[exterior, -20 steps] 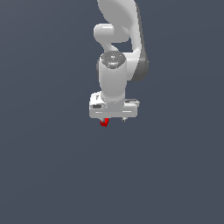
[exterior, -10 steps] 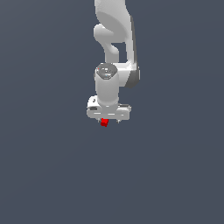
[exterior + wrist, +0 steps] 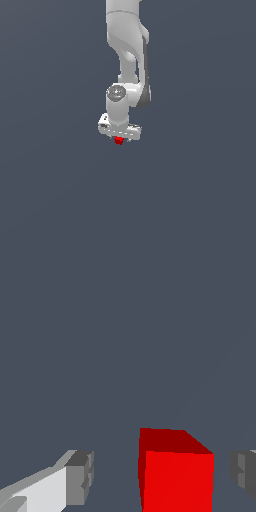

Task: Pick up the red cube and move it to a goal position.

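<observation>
The red cube point(image 3: 118, 141) is a tiny bright red block on the dark grey floor, directly under my white gripper point(image 3: 120, 138). In the wrist view the red cube point(image 3: 175, 471) stands between the two grey fingertips of my gripper point(image 3: 161, 472). One finger point(image 3: 80, 478) stands well apart from it and the other finger point(image 3: 244, 468) is closer, with a narrow gap on that side too. The gripper is open and neither finger touches the cube. No marker for the goal position shows in either view.
A plain dark grey floor point(image 3: 200, 200) fills both views. The white arm point(image 3: 127, 45) rises straight up from the hand to the exterior view's top edge.
The hand has come down and shifted toward the exterior view's left, so it now sits centred over the cube. The cube has stayed in place.
</observation>
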